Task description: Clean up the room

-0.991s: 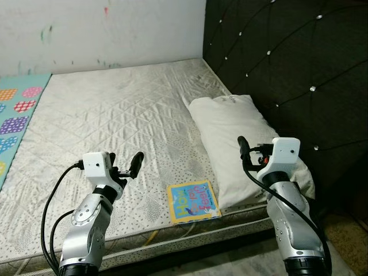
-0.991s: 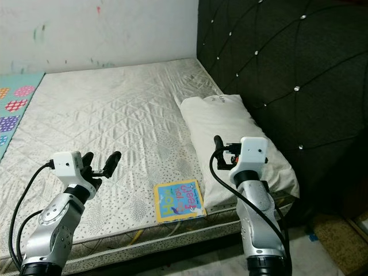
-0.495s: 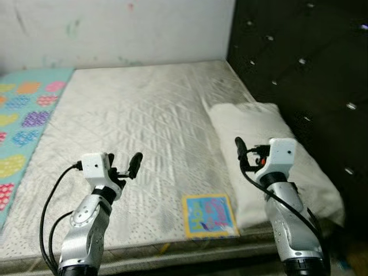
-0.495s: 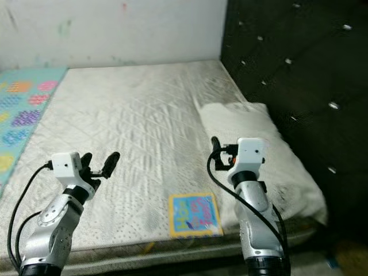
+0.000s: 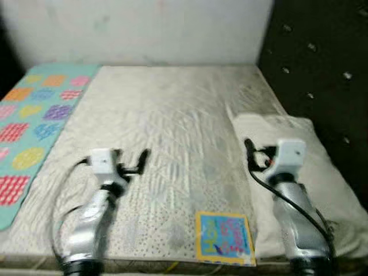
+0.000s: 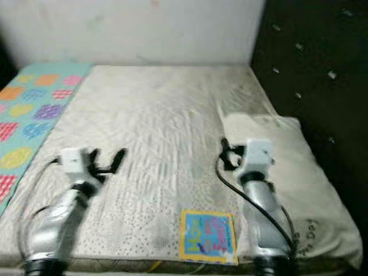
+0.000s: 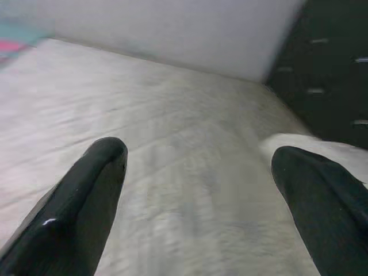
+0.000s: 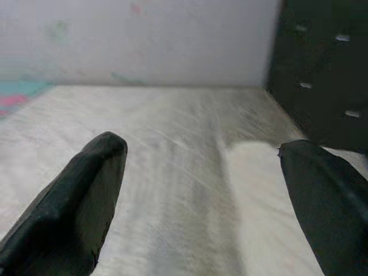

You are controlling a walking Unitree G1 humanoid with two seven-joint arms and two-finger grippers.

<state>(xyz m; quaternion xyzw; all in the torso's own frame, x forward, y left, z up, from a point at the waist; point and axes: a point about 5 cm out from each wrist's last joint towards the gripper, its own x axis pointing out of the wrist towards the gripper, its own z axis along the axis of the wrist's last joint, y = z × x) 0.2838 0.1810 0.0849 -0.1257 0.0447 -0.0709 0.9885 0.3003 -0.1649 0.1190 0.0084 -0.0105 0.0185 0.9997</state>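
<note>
Where mattress (image 5: 172, 132) ends, book (image 5: 224, 237).

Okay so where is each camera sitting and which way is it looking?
Left eye, on the head: looks down at the mattress, book and pillow; both arms show.
Right eye: same scene beside it, mat at left.
Left wrist: looks along the open left hand across the mattress.
Right wrist: along the open right hand, same way.
Both wrists share the wall and headboard.
</note>
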